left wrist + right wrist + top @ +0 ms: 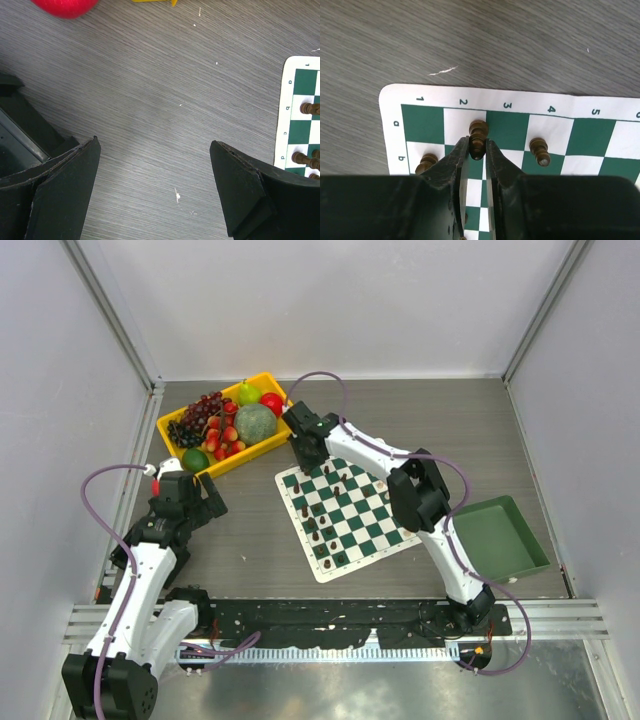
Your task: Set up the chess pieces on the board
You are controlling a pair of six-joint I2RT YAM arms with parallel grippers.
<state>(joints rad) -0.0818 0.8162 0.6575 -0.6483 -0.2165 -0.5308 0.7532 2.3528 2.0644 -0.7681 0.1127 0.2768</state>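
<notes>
Nearest, along the table edge: black base plate (330, 625) carrying both arms. Just beyond, to the left: left gripper (155, 150) above grey wood-grain table (165, 75), matte black wedge-shaped fingers (70, 185) spread wide, nothing between.

Mid-table: board (385, 525), a thin flat mat of dark green and white squares with a white lettered border, turned corner-forward. Across its left half, chess pieces (306, 108): small turned figurines, dark brown, upright.

At the board's far corner: right gripper (477, 145) pinched on a brown pawn (478, 132) with round head and ringed collar, black fingertips pressed to either flank, pawn upright in column 2 by rows a and b, base visible. Close by, pawn in column 1 (426, 162) and pawn in column 4 (540, 150), both apart from the fingers.

Across the board's far right edge: white-shelled right arm (420, 495), hiding squares beneath. Right of the board: smooth green tray (497, 537).

Farthest: glossy yellow bin (255, 452) heaped with dark grapes (200, 412), round green melon (256, 423), pear (248, 393), red apple (272, 402).
</notes>
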